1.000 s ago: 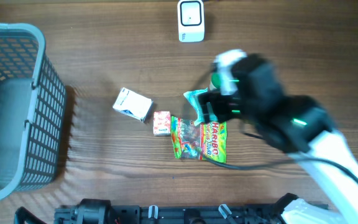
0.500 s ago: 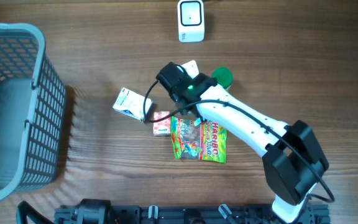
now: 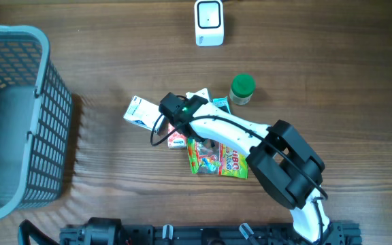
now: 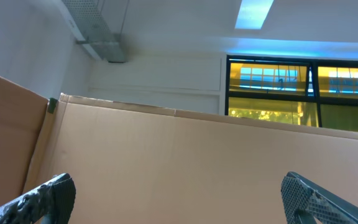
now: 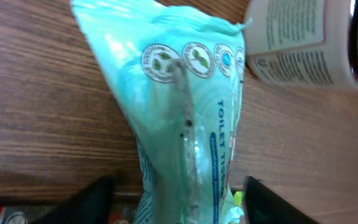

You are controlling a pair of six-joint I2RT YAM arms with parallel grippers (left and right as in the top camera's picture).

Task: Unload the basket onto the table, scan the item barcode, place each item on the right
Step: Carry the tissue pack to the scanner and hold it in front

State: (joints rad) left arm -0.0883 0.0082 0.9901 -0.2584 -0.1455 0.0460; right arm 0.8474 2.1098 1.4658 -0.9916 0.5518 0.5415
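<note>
A pale green toilet tissue pack [image 5: 185, 106] lies on the wooden table and runs away from my right gripper [image 5: 176, 196]. Its near end sits between the two dark fingers [image 5: 95, 199]. There is a gap on the left side and only a sliver on the right, so the jaws are still open round it. From above, a teal corner of the pack [image 3: 220, 103] shows beside my right arm [image 3: 209, 122], which hides the gripper. The white scanner [image 3: 209, 22] stands at the table's far edge. My left gripper [image 4: 179, 199] is open and empty, facing a cardboard wall.
A green-lidded jar [image 3: 242, 89] stands just right of the pack. A white and blue box [image 3: 145, 113], a small pink box [image 3: 177, 135] and a Haribo bag [image 3: 218, 155] lie close round the arm. A grey basket [image 3: 43, 61] fills the left side.
My right arm has swung left and low over the cluster of items. Its jaws have narrowed round the near end of the tissue pack. The left gripper has not moved.
</note>
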